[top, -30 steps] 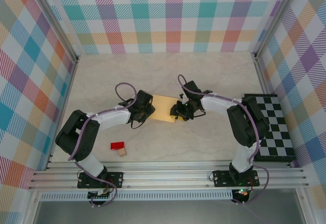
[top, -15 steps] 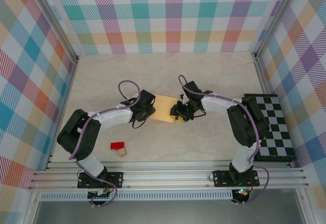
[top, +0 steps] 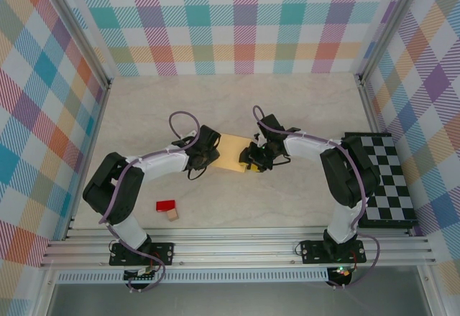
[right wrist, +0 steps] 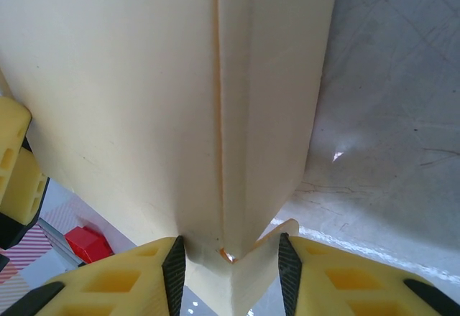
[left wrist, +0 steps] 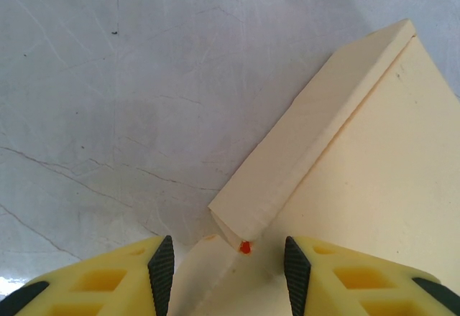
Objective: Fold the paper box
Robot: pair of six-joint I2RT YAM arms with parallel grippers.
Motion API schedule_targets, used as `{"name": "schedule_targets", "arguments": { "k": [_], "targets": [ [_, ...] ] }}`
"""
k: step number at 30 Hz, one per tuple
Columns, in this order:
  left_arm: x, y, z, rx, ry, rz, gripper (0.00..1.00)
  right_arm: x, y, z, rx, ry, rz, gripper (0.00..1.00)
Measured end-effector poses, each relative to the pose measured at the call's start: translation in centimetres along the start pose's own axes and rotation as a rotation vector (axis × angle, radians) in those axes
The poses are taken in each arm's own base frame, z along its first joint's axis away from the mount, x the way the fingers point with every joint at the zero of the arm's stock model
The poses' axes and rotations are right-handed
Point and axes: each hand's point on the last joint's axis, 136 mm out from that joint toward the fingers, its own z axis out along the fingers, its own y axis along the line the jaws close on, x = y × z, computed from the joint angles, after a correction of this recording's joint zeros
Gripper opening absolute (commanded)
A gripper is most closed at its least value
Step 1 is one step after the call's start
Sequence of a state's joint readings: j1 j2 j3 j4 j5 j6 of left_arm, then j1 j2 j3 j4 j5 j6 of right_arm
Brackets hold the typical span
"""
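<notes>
Paper box (top: 234, 153) lies flat at mid-table between the two arms, a pale yellow card panel with a turned-up strip along each side edge. Seen from above, it sits squarely between the left gripper (top: 214, 156), at its left edge, and the right gripper (top: 251, 159), at its right edge, so neither arm is clearly nearer.

In the left wrist view the paper box (left wrist: 374, 172) runs away up and to the right. The near corner of its folded strip pokes in between the fingers of the left gripper (left wrist: 228, 266), whose jaws stand apart with nothing pinched.

In the right wrist view the raised strip of the paper box (right wrist: 144, 79) runs straight ahead. The right gripper (right wrist: 230, 266) straddles its near end, pads close on either side; I cannot tell whether they squeeze it. Any next fold likely works along these two strips.

A red block (top: 166, 205) lies well apart, nearer the bases.
</notes>
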State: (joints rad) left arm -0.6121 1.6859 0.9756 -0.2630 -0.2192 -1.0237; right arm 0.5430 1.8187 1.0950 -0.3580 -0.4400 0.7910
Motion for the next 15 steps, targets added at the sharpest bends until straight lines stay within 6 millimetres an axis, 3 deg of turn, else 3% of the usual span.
{"name": "schedule_targets", "arguments": {
  "k": [15],
  "targets": [
    [-0.21, -0.12, 0.07, -0.009, -0.007, 0.003, 0.47, 0.33, -0.03, -0.18, 0.003, 0.012, 0.015, 0.40]
  ]
}}
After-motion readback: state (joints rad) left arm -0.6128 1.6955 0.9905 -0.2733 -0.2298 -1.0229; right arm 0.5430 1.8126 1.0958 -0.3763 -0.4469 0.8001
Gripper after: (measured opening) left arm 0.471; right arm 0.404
